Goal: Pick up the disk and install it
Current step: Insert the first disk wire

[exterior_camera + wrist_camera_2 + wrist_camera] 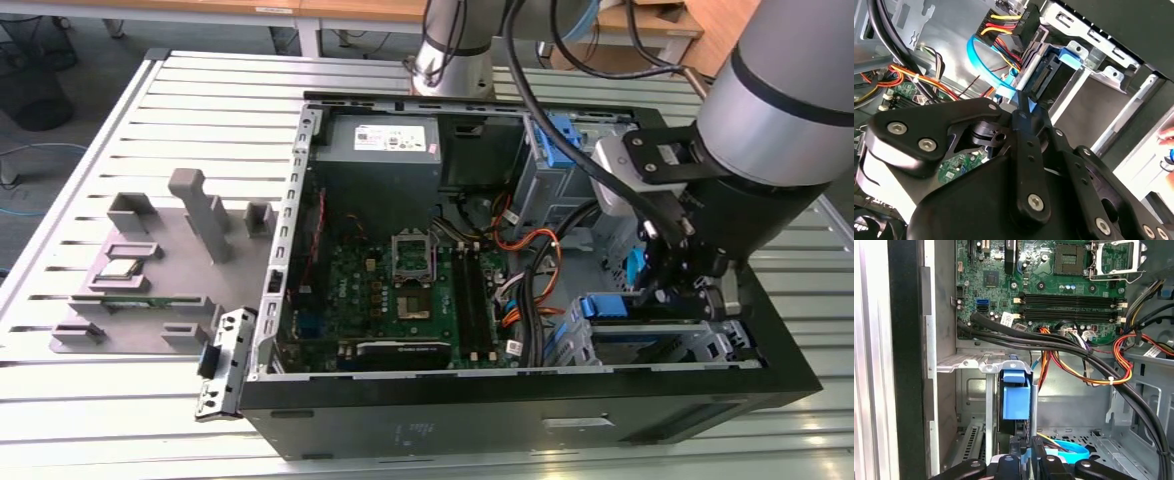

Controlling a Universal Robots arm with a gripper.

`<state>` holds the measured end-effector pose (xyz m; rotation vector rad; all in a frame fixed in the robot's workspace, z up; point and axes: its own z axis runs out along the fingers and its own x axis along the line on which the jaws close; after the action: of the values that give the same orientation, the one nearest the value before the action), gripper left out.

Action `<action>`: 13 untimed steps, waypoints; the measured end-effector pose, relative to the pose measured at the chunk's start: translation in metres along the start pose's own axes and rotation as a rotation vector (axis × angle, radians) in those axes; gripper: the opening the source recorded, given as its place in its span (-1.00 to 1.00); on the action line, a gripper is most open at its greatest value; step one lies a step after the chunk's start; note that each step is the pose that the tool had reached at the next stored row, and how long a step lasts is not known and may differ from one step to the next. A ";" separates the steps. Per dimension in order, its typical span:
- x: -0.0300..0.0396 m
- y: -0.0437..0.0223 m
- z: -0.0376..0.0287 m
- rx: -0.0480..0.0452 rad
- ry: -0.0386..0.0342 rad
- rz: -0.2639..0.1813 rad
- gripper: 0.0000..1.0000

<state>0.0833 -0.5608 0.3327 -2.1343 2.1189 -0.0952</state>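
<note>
The disk [1015, 401] is held on edge between the closed fingers of the gripper [1024, 460] at the grey drive cage [667, 345], at about four o'clock in the computer case [534, 420] in the exterior view, its long axis pointing from the gripper down into the cage.

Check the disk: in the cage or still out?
Partly in: the disk, edge-on, stands in the drive cage opening; the gripper is at its end.

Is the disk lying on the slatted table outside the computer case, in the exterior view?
No, the disk is inside the computer case, at the gripper.
</note>
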 end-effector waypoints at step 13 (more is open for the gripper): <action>-0.0011 -0.0032 -0.0230 0.0000 0.0000 0.000 -0.54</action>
<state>0.0833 -0.5608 0.3559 -2.1343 2.1189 -0.0952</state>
